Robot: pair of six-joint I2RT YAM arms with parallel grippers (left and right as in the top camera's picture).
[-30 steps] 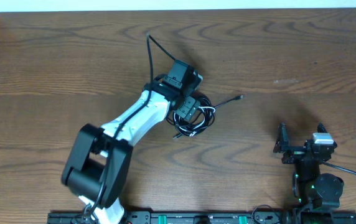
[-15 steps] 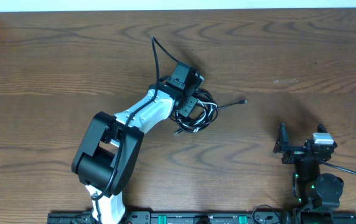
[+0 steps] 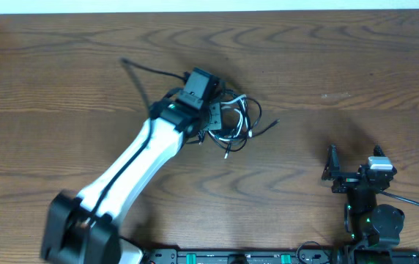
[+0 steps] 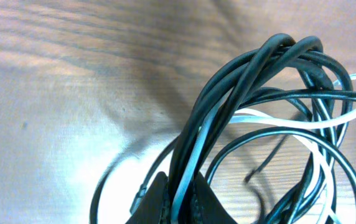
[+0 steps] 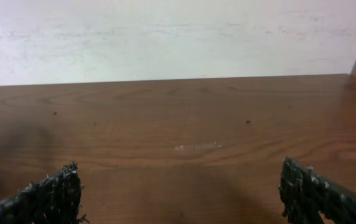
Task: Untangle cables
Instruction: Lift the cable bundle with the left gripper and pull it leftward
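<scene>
Cables [image 3: 237, 121], black cords and one white, hang in a knotted bundle from the left gripper, above the middle of the table [image 3: 356, 66]. We see the left gripper [image 4: 179, 198] pinched shut on a few strands, black and white together, at the bundle's edge. To do this step well, we judge, the pull should be slow, so that the loops slide free rather than cinch. The left arm reaches far forward, stretched diagonally across the wood. The right gripper [image 5: 181, 196] rests well apart, jaws wide, holding nothing.
</scene>
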